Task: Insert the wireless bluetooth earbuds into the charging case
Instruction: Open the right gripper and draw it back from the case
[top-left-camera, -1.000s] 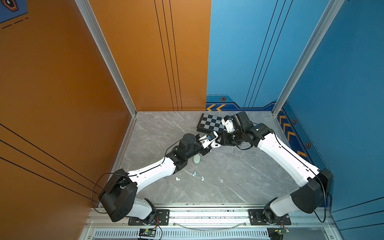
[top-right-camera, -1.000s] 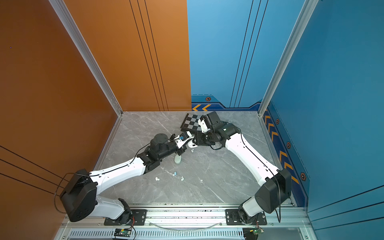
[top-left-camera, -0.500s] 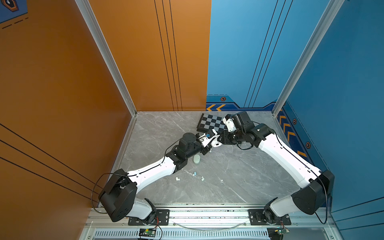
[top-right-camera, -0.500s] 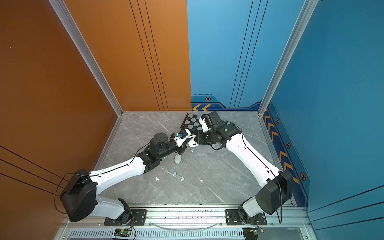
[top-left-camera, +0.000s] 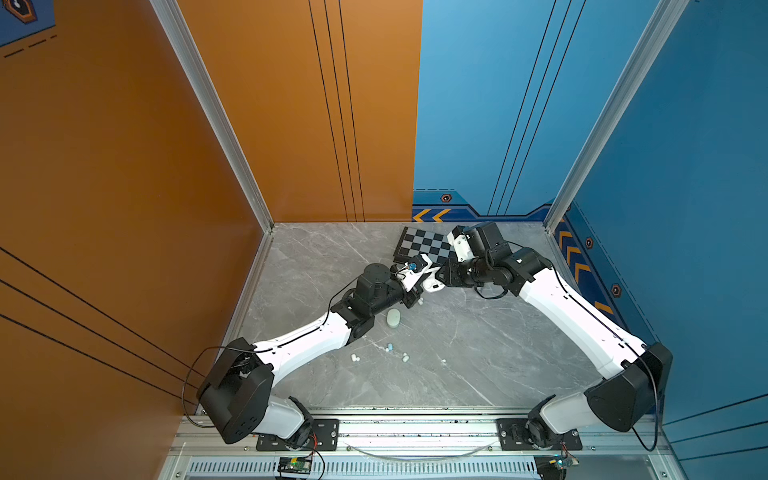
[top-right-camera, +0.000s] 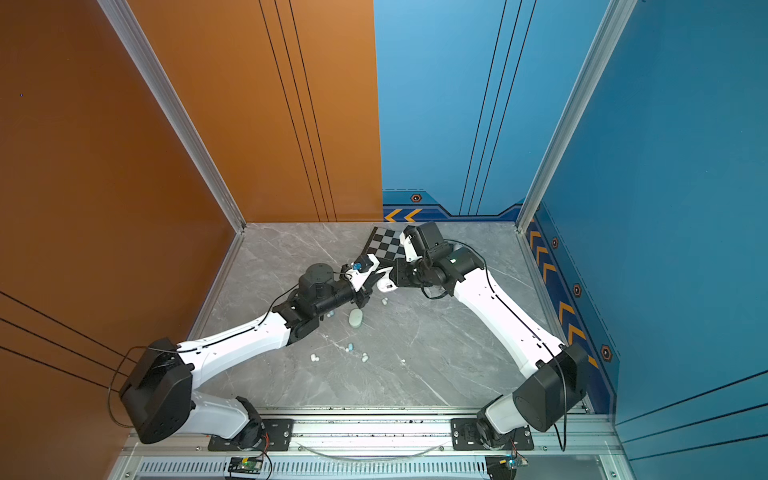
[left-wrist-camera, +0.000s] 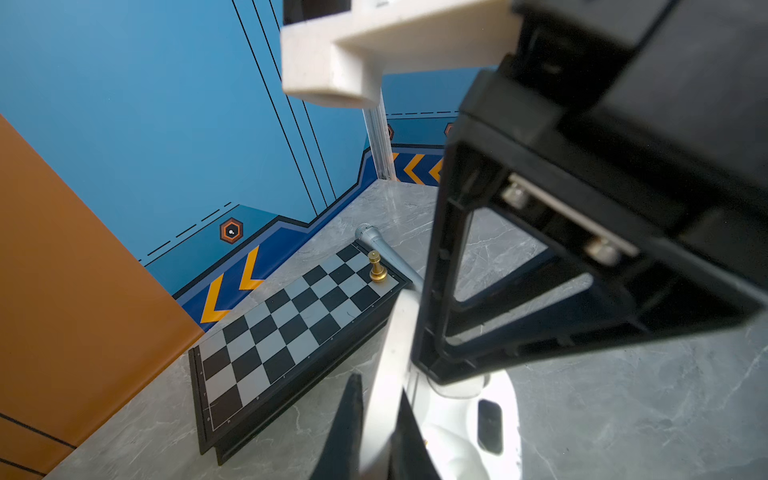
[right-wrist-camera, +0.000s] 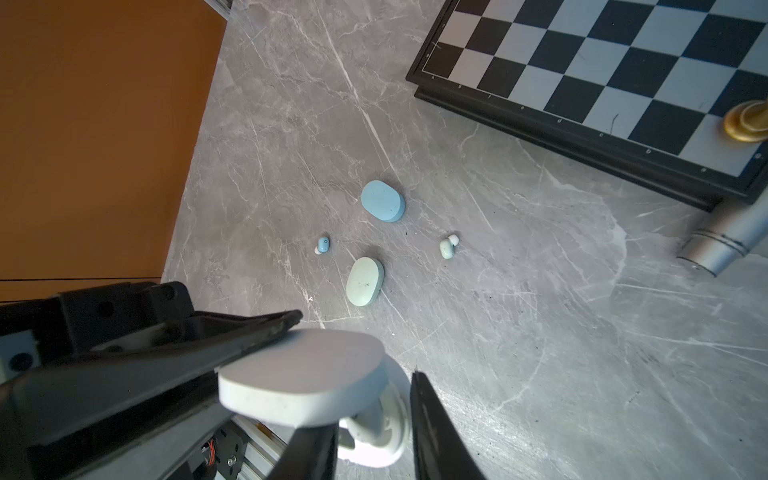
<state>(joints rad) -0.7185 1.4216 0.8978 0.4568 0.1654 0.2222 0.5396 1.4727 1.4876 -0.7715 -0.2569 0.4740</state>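
Few letters on chessboard rim; left pincer grips case.

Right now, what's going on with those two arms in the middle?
Both arms meet above the table around an open white charging case. The left gripper is shut on one half of it. The right gripper straddles the other half, but a firm clamp can't be confirmed. No earbud shows in either gripper. Loose earbuds lie on the table near a closed light blue case and a pale green case.
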